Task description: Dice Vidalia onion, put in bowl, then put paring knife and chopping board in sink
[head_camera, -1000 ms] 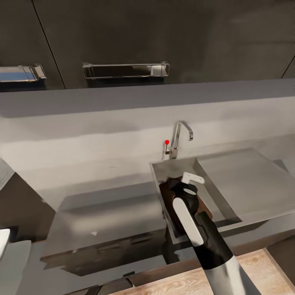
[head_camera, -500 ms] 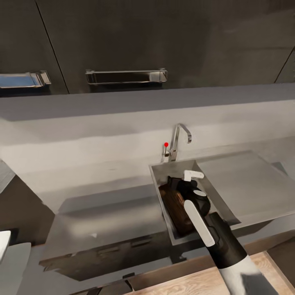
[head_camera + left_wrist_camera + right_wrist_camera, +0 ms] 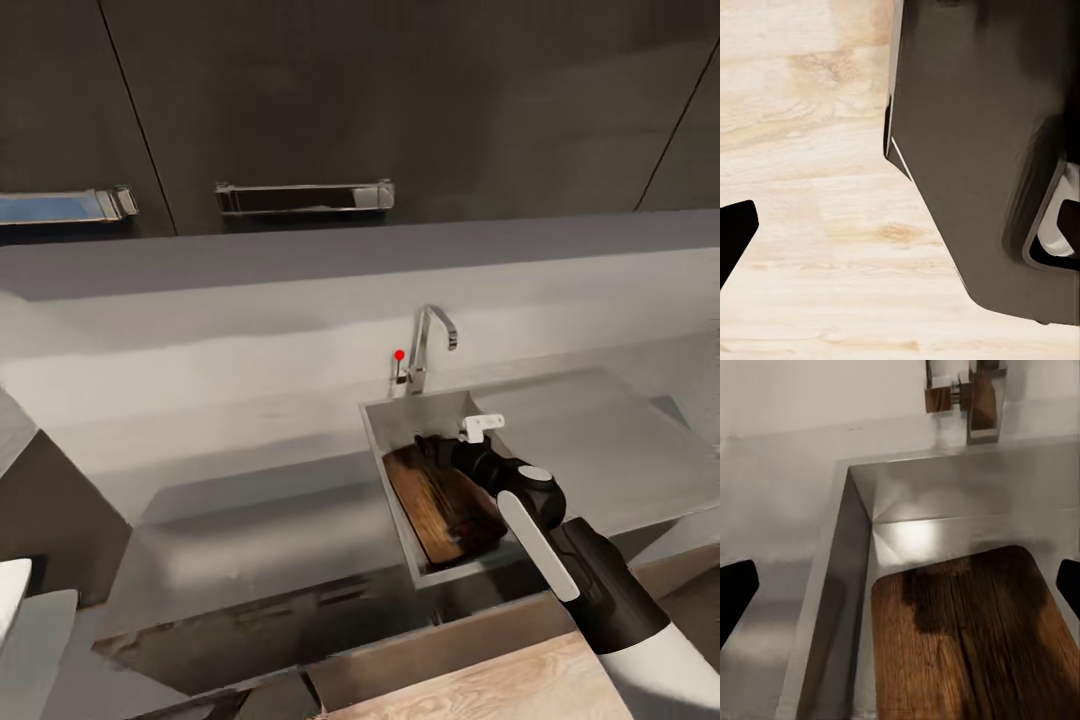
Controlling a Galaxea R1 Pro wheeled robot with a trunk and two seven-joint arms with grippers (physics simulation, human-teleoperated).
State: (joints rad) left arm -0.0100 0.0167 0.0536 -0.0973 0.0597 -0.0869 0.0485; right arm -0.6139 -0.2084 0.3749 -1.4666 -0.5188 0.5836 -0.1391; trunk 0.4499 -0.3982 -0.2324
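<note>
1. The countertop (image 3: 250, 520) runs long and grey across the head view, under dark cabinets, with the sink (image 3: 385, 455) sunk into its right half and the tap (image 3: 428, 345) standing at the basin's back rim.
2. The chopping board (image 3: 440, 505) lies inside the basin, its long axis running from the tap end toward the front edge, roughly along the basin's own length. It appears slightly tilted against the basin's left wall; whether it lies fully flat cannot be told.
3. The right arm reaches in from the near right, and the right gripper (image 3: 430, 447) hangs over the board's far end, nearest the tap. In the right wrist view the board (image 3: 975, 637) sits directly ahead between the two dark fingertips (image 3: 735, 592), which stand wide apart at the picture's edges with nothing between them: spread open and empty.
4. The left gripper (image 3: 731, 236) hangs over wooden floor beside a dark cabinet; both fingertips show at the picture's edges, spread wide open.
5. The right arm is plainly the nearer one. The paring knife cannot be made out in the basin, so judging whether that item is done is not possible.
</note>
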